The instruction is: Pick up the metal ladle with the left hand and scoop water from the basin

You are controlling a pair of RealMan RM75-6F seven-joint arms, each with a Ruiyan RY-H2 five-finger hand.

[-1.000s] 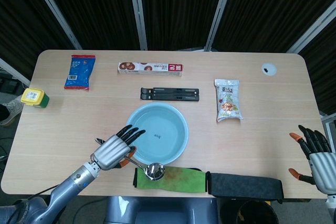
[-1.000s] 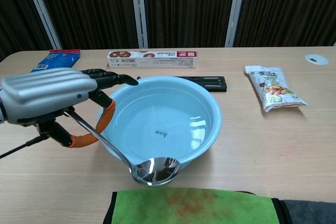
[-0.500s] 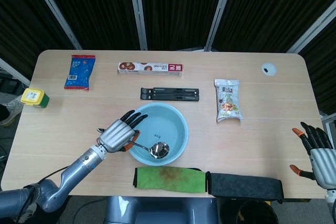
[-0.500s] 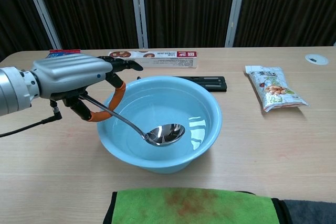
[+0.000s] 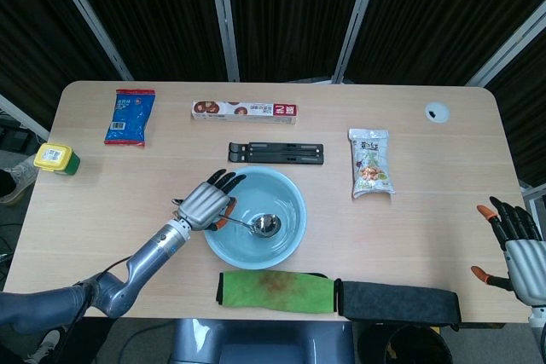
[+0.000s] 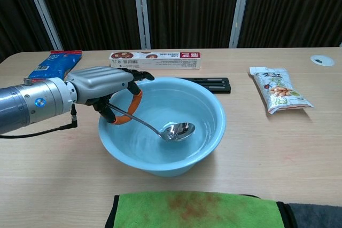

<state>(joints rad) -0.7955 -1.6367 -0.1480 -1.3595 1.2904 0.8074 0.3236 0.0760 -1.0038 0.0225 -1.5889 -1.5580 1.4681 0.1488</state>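
Observation:
My left hand (image 5: 206, 203) (image 6: 101, 84) holds the metal ladle by its metal handle (image 6: 128, 113) at the basin's left rim. The ladle's thin shaft slants down to the right, and its shiny bowl (image 6: 178, 131) (image 5: 269, 225) sits low inside the light blue basin (image 5: 290, 240) (image 6: 211, 142), at or just above the water. The basin stands in the middle of the table. My right hand (image 5: 514, 249) hovers at the table's far right edge, fingers spread, holding nothing.
A green cloth (image 5: 273, 289) and a dark pad (image 5: 399, 303) lie along the front edge. Behind the basin are a black folded stand (image 5: 275, 153), a long food box (image 5: 244, 111), a snack bag (image 5: 370, 163), a blue packet (image 5: 130, 116) and a yellow-lidded jar (image 5: 55, 158).
My left hand carried the ladle from above the green cloth's edge back over the basin's rim and lowered its bowl into the basin. The right hand barely moved.

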